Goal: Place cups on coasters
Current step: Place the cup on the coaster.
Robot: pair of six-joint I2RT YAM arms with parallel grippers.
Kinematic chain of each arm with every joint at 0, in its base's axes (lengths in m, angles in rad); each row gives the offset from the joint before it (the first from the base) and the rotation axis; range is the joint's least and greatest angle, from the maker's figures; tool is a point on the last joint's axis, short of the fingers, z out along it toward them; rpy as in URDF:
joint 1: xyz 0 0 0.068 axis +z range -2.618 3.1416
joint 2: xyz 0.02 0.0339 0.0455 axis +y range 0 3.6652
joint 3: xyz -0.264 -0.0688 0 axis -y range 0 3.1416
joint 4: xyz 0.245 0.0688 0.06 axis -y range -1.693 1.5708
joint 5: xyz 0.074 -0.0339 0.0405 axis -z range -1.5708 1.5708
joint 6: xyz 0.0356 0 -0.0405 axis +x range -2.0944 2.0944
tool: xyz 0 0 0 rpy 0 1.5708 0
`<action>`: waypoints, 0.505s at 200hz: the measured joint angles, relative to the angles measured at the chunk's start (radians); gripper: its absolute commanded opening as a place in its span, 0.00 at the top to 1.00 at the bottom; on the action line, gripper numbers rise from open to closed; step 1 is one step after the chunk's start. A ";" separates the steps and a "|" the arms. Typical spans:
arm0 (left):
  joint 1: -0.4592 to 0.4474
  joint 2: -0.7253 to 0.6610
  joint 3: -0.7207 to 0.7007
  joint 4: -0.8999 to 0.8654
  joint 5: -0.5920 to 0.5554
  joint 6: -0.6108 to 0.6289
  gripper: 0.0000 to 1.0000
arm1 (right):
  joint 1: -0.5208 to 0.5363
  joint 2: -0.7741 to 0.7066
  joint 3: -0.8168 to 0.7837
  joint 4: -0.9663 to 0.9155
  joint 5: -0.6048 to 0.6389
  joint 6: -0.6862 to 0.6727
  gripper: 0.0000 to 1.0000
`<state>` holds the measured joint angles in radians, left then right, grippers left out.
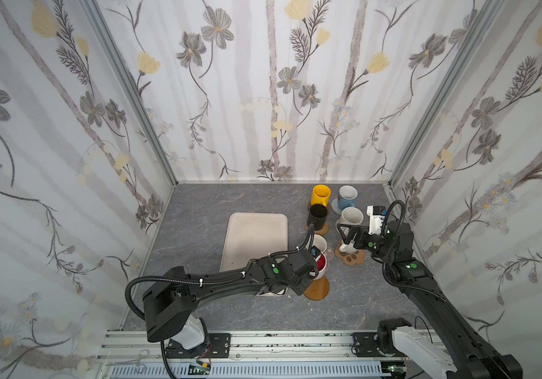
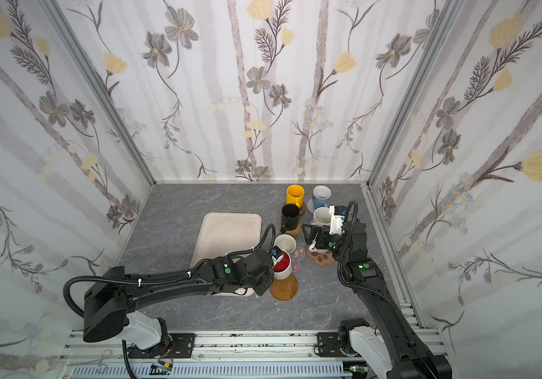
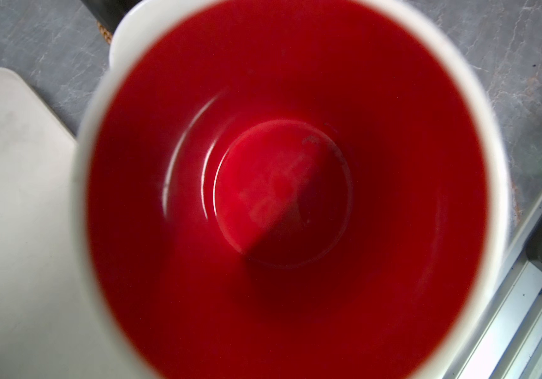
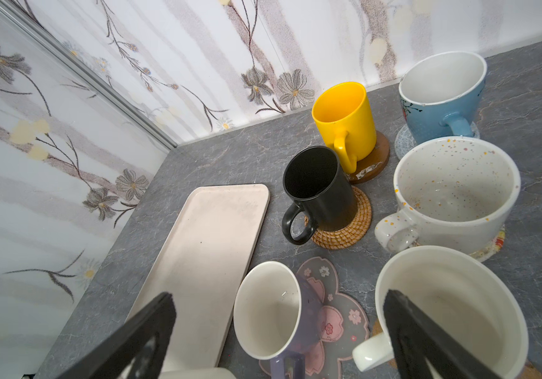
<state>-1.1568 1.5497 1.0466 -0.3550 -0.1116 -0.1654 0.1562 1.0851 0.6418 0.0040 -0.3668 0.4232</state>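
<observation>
My left gripper (image 1: 313, 256) is shut on the white cup with the red inside (image 1: 321, 265), just over the far edge of a brown disc coaster (image 1: 317, 288). That cup's red inside (image 3: 282, 193) fills the left wrist view and hides the fingers. My right gripper (image 1: 345, 236) hangs open over a plain white cup (image 4: 450, 315) on the brown paw coaster (image 1: 353, 257). A lavender cup (image 4: 269, 311) sits at the edge of the clear pink-flower coaster (image 4: 338, 315). The yellow (image 1: 320, 195), black (image 1: 318, 216), blue-patterned (image 1: 347, 197) and speckled white (image 1: 351, 218) cups stand on coasters behind.
A large beige tray (image 1: 256, 239) lies left of the cups, partly under my left arm. The cups stand close together at the right back of the grey table. Patterned walls close in three sides, and an aluminium rail (image 1: 263, 341) runs along the front.
</observation>
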 measured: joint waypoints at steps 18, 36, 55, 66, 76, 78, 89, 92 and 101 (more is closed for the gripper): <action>-0.003 0.006 -0.015 0.018 0.000 0.002 1.00 | -0.006 0.000 -0.002 0.002 -0.001 0.005 0.00; -0.006 0.013 -0.036 0.031 0.000 0.005 1.00 | -0.013 0.000 -0.005 0.007 -0.002 0.006 0.00; -0.010 0.021 -0.060 0.040 0.002 0.007 1.00 | -0.019 0.000 -0.012 0.011 -0.002 0.012 0.00; -0.013 0.025 -0.069 0.048 0.001 0.007 1.00 | -0.021 0.001 -0.013 0.012 -0.002 0.014 0.00; -0.018 0.029 -0.076 0.059 0.001 0.007 1.00 | -0.024 0.001 -0.013 0.015 -0.002 0.014 0.00; -0.019 0.031 -0.077 0.061 0.001 0.007 1.00 | -0.024 0.002 -0.013 0.016 -0.002 0.014 0.00; -0.026 0.041 -0.078 0.074 0.001 0.008 1.00 | -0.024 0.003 -0.014 0.022 -0.002 0.014 0.00; -0.027 0.044 -0.078 0.075 0.001 0.007 1.00 | -0.024 0.004 -0.014 0.023 -0.002 0.014 0.00; -0.034 0.055 -0.079 0.082 0.000 0.008 1.00 | -0.025 0.005 -0.017 0.029 -0.005 0.014 0.00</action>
<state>-1.1908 1.6047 0.9680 -0.2733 -0.1112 -0.1577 0.1314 1.0904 0.6250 0.0326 -0.3717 0.4377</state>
